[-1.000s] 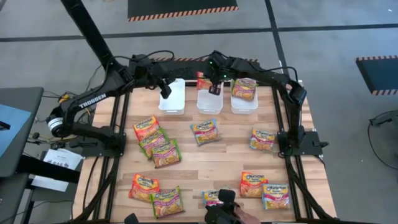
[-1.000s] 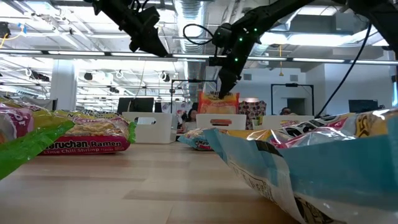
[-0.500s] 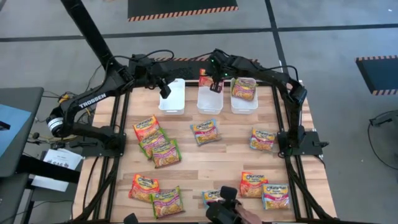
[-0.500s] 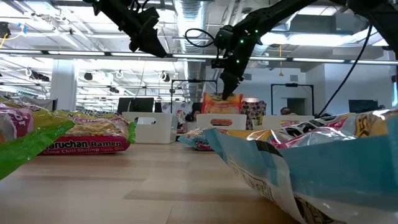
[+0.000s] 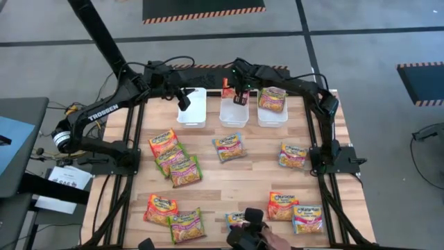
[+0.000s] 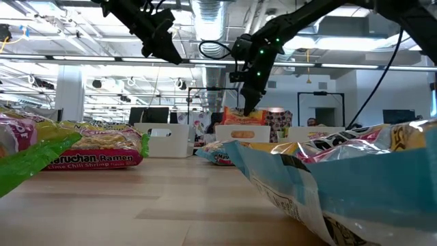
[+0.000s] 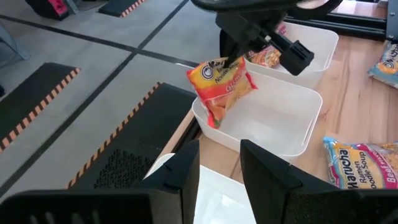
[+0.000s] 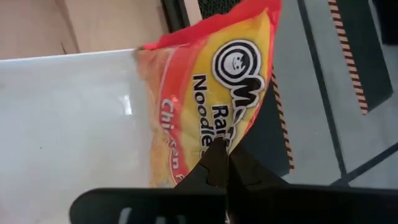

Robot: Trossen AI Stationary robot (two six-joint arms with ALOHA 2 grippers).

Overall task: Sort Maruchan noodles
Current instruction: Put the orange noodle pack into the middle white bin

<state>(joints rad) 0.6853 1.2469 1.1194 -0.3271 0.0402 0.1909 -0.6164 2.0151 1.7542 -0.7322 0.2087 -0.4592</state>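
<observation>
**While pinched: orange packet over middle bin**

High view: right end effector (image 5: 239, 96) clamped on orange Maruchan packet (image 5: 227, 90), above middle white bin (image 5: 233, 118).

Left wrist view: left end effector (image 7: 219, 168) fingers parted, nothing between; packet (image 7: 221, 86) dangling ahead, lower corner inside bin (image 7: 292, 118).

R arm (image 5: 239, 95) reaches far, jaws shut; L arm (image 5: 183, 101) hovers, jaws apart.

Place: we see an open industrial lab.
Signs: exposed ceiling ducts (image 6: 205, 17), hazard-striped floor mats (image 5: 202, 10), distant monitors (image 6: 149, 115).
</observation>
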